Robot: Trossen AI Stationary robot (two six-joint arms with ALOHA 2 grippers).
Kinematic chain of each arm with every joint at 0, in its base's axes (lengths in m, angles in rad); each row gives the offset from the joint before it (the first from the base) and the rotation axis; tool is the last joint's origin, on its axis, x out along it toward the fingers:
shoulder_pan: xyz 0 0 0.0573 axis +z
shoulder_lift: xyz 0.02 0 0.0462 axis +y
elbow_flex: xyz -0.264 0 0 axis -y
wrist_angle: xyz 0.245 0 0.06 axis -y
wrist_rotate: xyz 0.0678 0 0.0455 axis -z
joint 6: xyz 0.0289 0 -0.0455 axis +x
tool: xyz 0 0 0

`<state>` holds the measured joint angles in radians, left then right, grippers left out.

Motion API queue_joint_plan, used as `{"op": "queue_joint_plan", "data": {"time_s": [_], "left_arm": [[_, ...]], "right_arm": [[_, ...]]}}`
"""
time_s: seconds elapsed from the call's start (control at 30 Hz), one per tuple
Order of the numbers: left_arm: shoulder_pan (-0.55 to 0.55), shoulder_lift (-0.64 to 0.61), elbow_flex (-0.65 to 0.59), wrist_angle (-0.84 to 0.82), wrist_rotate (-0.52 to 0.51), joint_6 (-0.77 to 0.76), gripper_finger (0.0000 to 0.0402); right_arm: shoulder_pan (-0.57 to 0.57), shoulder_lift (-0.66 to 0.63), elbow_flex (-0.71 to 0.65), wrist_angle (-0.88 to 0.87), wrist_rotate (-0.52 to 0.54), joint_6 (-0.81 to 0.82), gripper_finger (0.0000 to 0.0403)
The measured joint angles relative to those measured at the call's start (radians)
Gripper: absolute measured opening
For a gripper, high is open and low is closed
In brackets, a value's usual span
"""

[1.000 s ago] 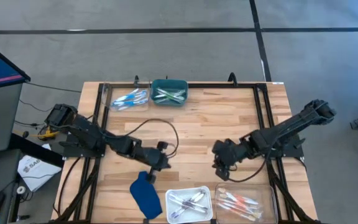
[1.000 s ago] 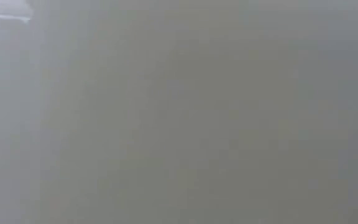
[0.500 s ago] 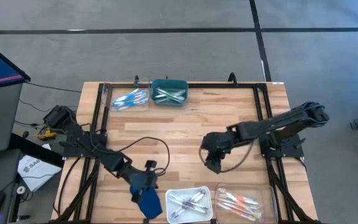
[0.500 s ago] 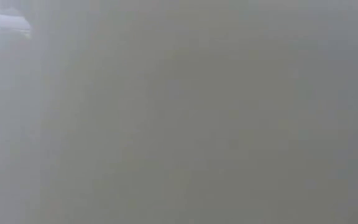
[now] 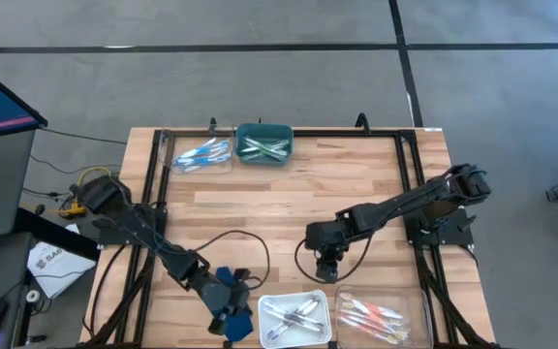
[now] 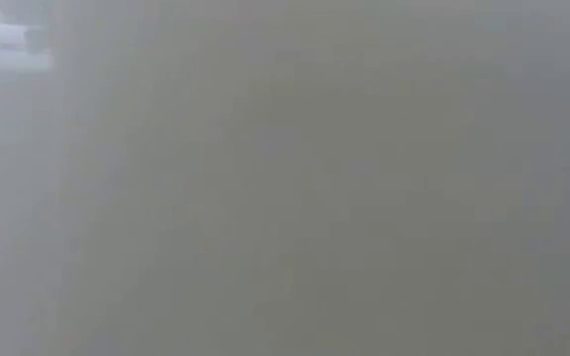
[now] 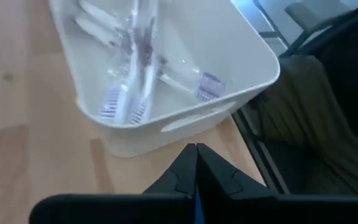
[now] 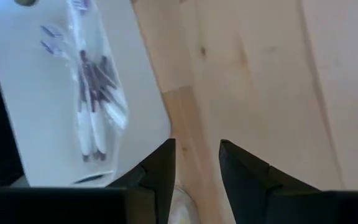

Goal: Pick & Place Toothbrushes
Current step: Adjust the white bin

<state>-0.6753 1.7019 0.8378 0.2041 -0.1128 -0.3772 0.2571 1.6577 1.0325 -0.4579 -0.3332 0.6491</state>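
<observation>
The left gripper (image 5: pixel 229 308) is low at the near edge of the table (image 5: pixel 289 199), over the blue cloth (image 5: pixel 232 312), just left of the white tray (image 5: pixel 294 319). Its fingers are shut tight with nothing between them. The right gripper (image 5: pixel 324 270) hangs just beyond the gap between the white tray and the clear tray (image 5: pixel 376 316). Its fingers (image 8: pixel 166 163) stand a little apart, and nothing shows between them.

The toothbrushes are all in trays — purple ones (image 7: pixel 135 68) in the white tray, orange ones (image 5: pixel 371 315) in the clear tray, blue ones (image 5: pixel 204 152) in a clear tray at the far left, green ones (image 5: pixel 263 147) in the teal tub (image 5: pixel 263 142) beside it. No loose brush shows on the wood.

What could go wrong? The left gripper is very close to the white tray's wall, so a small push to the right could shove or tip the tray and spill the brushes. It could also snag the cloth and drag it. The right gripper is near both near trays — if it drops too fast it could hit a rim. The low view shows only grey, so it gives no help.
</observation>
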Motion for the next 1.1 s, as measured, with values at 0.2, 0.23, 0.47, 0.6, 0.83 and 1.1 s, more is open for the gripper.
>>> {"op": "queue_joint_plan", "data": {"time_s": [0.2,0.23,0.47,0.6,0.83,1.1], "left_arm": [[-0.002,0.044,0.000,0.064,-0.003,-0.022,0.0000],[-0.002,0.051,0.000,0.074,-0.015,-0.026,0.0000],[0.015,0.105,0.000,0.107,-0.043,-0.031,0.0000],[0.032,0.121,0.000,0.118,-0.063,-0.031,0.0000],[0.039,0.129,0.000,0.140,-0.064,-0.011,0.0000],[0.049,0.129,0.000,0.182,-0.064,0.029,0.0000]], "right_arm": [[0.033,0.000,0.000,0.032,0.000,0.052,0.0118],[0.040,0.000,0.000,0.033,0.001,0.056,0.0118],[0.064,0.000,0.000,0.050,0.028,0.059,0.0118],[0.073,0.000,0.000,0.051,0.052,0.070,0.0118],[0.084,0.000,0.000,0.051,0.053,0.086,0.0118],[0.083,-0.001,0.000,0.051,0.054,0.085,0.0118]]}}
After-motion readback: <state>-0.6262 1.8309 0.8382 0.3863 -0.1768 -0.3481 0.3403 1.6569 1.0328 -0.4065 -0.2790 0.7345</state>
